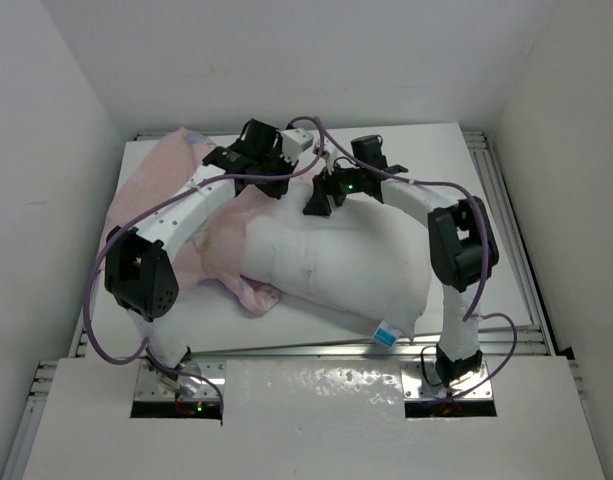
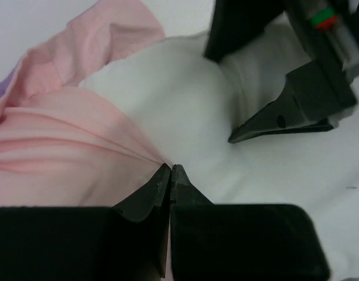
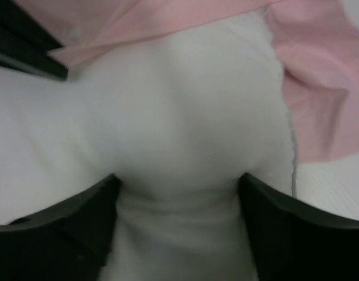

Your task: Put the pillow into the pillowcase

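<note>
The white pillow (image 1: pixel 336 265) lies across the middle of the table, its blue-and-white tag (image 1: pixel 386 335) at the near corner. The pink pillowcase (image 1: pixel 171 175) lies crumpled to its left, covering the pillow's left end. My left gripper (image 1: pixel 289 178) is shut, and its tips (image 2: pixel 170 170) pinch the pale pink pillowcase edge (image 2: pixel 68 170) where it meets the pillow (image 2: pixel 185 99). My right gripper (image 1: pixel 321 197) is closing on a bulge at the pillow's far edge (image 3: pixel 179 129), a finger (image 3: pixel 79 225) on each side. The two grippers are close together.
The white table (image 1: pixel 436 160) is enclosed by white walls on three sides. Aluminium rails (image 1: pixel 511 230) run along its right and near edges. My right gripper's black fingers (image 2: pixel 284 117) show just beyond my left fingertips in the left wrist view.
</note>
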